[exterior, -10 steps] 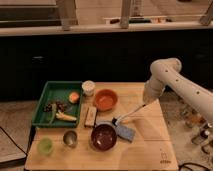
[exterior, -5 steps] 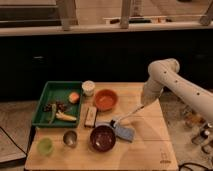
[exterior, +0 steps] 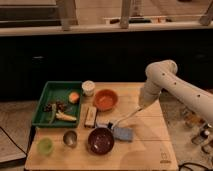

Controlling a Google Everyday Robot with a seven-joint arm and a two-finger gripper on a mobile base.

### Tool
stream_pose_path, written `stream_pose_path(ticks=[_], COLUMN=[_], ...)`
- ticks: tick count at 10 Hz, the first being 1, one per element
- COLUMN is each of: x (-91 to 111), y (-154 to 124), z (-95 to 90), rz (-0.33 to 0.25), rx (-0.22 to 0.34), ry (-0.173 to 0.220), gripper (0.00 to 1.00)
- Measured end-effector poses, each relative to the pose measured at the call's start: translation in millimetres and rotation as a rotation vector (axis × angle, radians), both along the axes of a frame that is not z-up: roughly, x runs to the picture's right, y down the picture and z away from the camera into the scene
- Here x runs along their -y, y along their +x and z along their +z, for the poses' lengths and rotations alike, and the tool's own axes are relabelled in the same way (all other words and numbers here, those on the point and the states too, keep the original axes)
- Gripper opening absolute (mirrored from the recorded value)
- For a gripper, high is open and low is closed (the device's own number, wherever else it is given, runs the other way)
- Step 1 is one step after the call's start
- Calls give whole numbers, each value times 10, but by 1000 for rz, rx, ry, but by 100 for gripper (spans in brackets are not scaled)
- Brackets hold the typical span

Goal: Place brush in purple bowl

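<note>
We see our gripper over the table's right side, clenched on the brush, which slants down-left from it. The purple bowl lies lower left, beside the sponge.

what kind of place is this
Probably a kitchen-style test area: a wooden table set with the purple bowl, an orange bowl and a green tray of food. The hand holds the brush.

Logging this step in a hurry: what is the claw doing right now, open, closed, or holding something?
Claw: above the table's right side, holding the slim white-handled dish brush by its upper end; dark head down near the blue-grey sponge pad.
</note>
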State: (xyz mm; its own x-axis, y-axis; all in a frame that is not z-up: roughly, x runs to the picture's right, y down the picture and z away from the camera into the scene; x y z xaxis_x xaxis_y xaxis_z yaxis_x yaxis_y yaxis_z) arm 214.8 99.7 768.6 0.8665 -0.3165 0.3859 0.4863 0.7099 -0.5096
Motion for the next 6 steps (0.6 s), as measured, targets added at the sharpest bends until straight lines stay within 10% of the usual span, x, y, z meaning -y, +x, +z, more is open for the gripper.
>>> stream_pose_path(ticks=[6], x=[386], y=[69], z=[147], rz=[-7], rx=[-37], ry=[46], gripper=[2])
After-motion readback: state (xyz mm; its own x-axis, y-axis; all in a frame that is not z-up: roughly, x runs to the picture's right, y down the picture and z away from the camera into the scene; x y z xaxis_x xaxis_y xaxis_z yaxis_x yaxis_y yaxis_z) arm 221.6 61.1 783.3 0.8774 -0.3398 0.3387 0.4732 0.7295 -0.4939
